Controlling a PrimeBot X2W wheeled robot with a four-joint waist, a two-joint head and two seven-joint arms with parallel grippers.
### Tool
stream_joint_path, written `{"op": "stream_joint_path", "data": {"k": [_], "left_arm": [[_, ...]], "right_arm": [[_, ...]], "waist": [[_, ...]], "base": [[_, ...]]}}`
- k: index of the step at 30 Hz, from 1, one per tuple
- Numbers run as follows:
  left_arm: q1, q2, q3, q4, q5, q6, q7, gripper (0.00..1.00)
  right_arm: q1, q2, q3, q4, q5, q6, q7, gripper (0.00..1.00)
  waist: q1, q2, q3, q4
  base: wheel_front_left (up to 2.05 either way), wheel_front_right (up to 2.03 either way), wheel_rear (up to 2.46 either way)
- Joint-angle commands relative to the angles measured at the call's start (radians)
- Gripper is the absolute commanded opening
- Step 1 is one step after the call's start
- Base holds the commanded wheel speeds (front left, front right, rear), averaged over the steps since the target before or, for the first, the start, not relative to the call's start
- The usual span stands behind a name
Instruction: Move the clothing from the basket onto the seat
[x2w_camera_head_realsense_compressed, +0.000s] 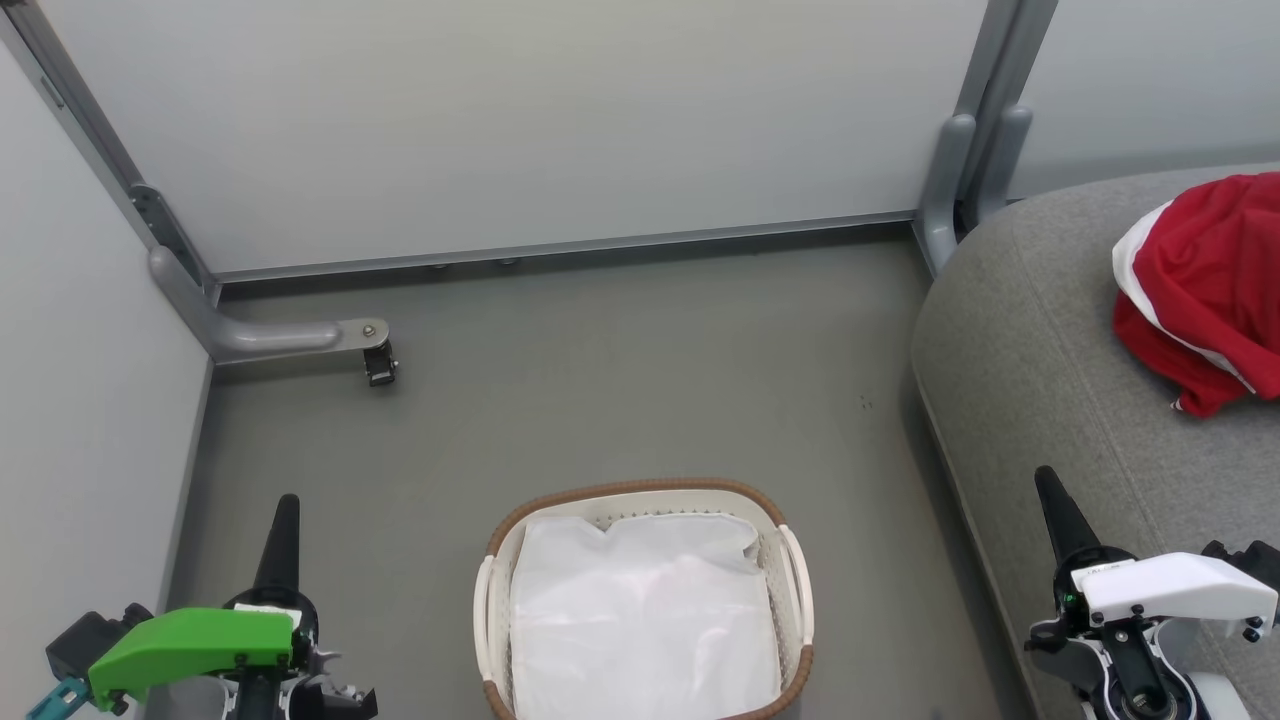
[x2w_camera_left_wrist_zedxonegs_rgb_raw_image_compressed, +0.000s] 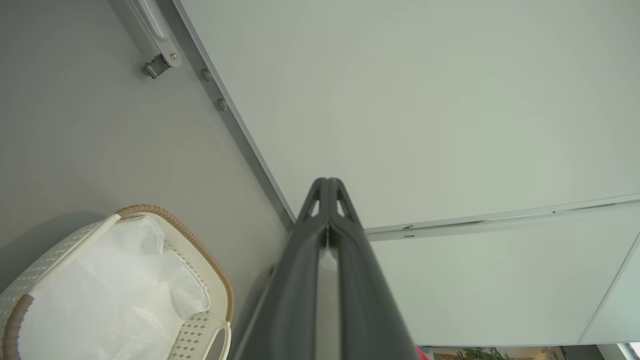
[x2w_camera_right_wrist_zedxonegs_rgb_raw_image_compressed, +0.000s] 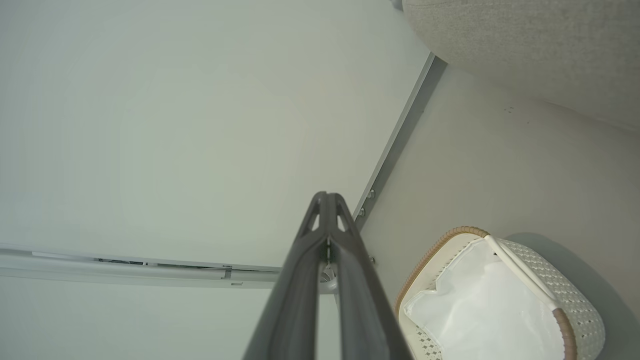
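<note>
Two claws pressed together and empty: our left gripper (x2w_camera_head_realsense_compressed: 288, 502) and right gripper (x2w_camera_head_realsense_compressed: 1046, 476) flank the basket (x2w_camera_head_realsense_compressed: 640, 487), which holds a white sheet (x2w_camera_head_realsense_compressed: 640, 610), while the red clothing (x2w_camera_head_realsense_compressed: 1205, 290) lies on the seat (x2w_camera_head_realsense_compressed: 1040, 330) to our right.

Oval plastic laundry basket (x2w_camera_head_realsense_compressed: 640, 486): white walls pierced by a regular pattern of small holes, brown woven rim, white handles. Crumpled sheet (x2w_camera_head_realsense_compressed: 640, 620) inside it: plain white. Soft sports clothing (x2w_camera_head_realsense_compressed: 1210, 290): bright red, crossed by white stripes and a white panel. Upholstered fabric seat (x2w_camera_head_realsense_compressed: 1030, 330): mid grey with a fine flecked weave. Floor (x2w_camera_head_realsense_compressed: 600, 380): flat grey-green. Wall panels (x2w_camera_head_realsense_compressed: 500, 120): pale grey-white, framed by grey metal rails (x2w_camera_head_realsense_compressed: 250, 340). Left gripper (x2w_camera_head_realsense_compressed: 287, 505): black fingers (x2w_camera_head_realsense_compressed: 280, 560), bright green cover with a teal tab. Right gripper (x2w_camera_head_realsense_compressed: 1046, 480): black fingers, white cover over black fittings.
</note>
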Motion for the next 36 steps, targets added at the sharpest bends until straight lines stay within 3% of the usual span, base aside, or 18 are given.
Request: {"op": "stream_joint_path", "data": {"k": [1,36], "left_arm": [[-0.023,0.006,0.008,-0.010,-0.021,-0.006,0.007,0.00],[-0.046,0.006,0.047,-0.016,-0.252,-0.019,0.076,0.00]], "right_arm": [[-0.017,-0.006,-0.005,-0.010,0.024,-0.001,0.009,0.00],[-0.018,-0.008,-0.026,-0.022,0.278,-0.001,0.078,0.00]], "waist": [[0.0000,0.0000,0.000,-0.001],[0.0000,0.0000,-0.012,-0.015]], "base": [[0.00,0.00,0.00],[0.00,0.00,0.00]]}}
